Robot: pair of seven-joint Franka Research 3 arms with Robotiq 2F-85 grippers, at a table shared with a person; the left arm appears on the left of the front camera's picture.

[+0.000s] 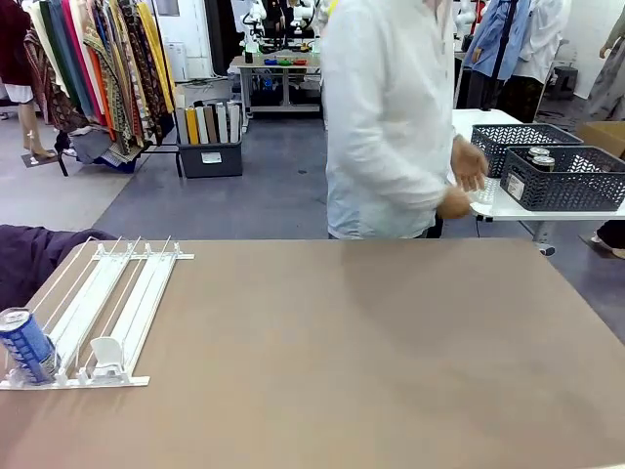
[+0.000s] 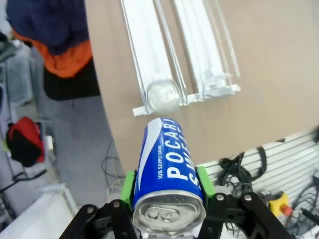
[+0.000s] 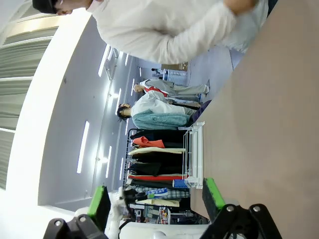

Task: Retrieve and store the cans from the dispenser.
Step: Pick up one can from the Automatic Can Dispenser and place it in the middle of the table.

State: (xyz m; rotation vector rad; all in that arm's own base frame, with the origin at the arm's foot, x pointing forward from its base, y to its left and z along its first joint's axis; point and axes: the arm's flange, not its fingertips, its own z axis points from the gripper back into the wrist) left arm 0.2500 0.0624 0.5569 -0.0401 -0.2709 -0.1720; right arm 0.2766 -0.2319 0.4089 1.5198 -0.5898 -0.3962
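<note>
While my left jaws clamp blue can (image 2: pixel 167 169) just off dispenser (image 2: pixel 147 50) end, right jaws gape empty. Risk: grip near rim slips, can drops onto next can (image 2: pixel 162 95).

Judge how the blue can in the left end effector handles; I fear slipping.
The blue can in the left end effector looks glossy, so possibly slippery. Its top seems sealed: probably full, heavyish. Round body: likely rolls if laid down.

blue can (image 2: pixel 167 164), POCARI (ION SUPPLY DRINK)
</note>
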